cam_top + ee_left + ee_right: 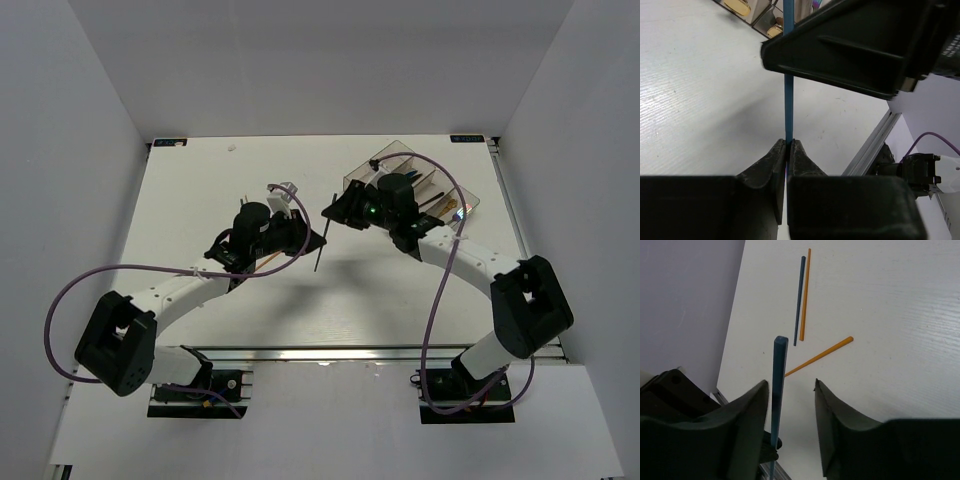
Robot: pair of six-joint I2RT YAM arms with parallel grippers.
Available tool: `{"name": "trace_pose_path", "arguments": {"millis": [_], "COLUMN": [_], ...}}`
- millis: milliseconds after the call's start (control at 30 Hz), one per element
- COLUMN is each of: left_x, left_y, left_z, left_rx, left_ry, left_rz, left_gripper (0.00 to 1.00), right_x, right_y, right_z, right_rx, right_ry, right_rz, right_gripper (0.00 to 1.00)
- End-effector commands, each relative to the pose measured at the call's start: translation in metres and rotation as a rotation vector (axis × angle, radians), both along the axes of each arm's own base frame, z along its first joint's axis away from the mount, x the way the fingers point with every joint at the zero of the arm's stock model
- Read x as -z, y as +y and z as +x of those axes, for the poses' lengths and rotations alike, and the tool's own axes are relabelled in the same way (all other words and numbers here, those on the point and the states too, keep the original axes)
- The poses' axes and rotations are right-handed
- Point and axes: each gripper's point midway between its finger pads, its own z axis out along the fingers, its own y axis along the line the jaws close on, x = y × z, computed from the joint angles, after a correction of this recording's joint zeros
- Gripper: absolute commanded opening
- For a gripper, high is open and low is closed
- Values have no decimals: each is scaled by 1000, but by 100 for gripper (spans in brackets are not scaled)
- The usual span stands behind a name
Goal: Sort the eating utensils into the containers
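My left gripper (789, 143) is shut near the middle of a slim blue utensil (788, 100), a square-ended stick held roughly level above the table. My right gripper (790, 385) stands open around the stick's far part (778, 375), which lies close to its left finger (752, 405), with a gap to the other finger. In the top view the two grippers meet mid-table, left (306, 236) and right (336, 210). On the table lie a dark blue stick (799, 300) and two orange chopsticks (805, 295) (820, 356). The clear containers (425, 180) sit at the back right.
Gold-toned pieces (738, 6) lie inside the containers. The right gripper's body (855, 50) looms just above my left fingers. A metal rail (870, 147) runs along the table's near edge. White walls close in the table on three sides.
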Motion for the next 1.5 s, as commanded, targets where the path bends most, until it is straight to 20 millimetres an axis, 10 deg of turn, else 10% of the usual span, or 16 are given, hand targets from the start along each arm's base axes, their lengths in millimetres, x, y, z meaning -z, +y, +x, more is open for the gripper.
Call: {"name": "trace_pose_path", "arguments": {"millis": [0, 133, 300, 533, 700, 867, 1067, 1367, 1467], "left_x": [-24, -25, -20, -55, -67, -48, -24, -27, -24], "left_y": [-9, -6, 48, 147, 177, 207, 212, 212, 210], "left_z": [-2, 3, 40, 23, 3, -9, -12, -10, -9], "left_rx": [41, 19, -345, -696, -715, -790, -794, -805, -801], "left_ry": [-51, -49, -1, -11, -66, -96, -65, -73, -62], "left_rz": [-46, -13, 191, 451, 549, 632, 673, 668, 671], "left_gripper": [0, 17, 97, 98, 98, 98, 98, 98, 98], "right_x": [-25, -28, -29, -10, 9, 6, 24, 45, 47], "right_y": [17, 25, 2, -110, -168, -184, -184, -170, -161], "right_z": [10, 13, 46, 141, 204, 268, 296, 297, 294], "right_rx": [-36, -64, 79, 508, 664, 700, 724, 658, 614], "right_ry": [-46, -37, -19, 22, 36, -5, 8, 30, 30], "right_rz": [79, 116, 91, 65, 62, 48, 27, 57, 35], "right_gripper": [42, 0, 0, 0, 0, 0, 0, 2, 19]}}
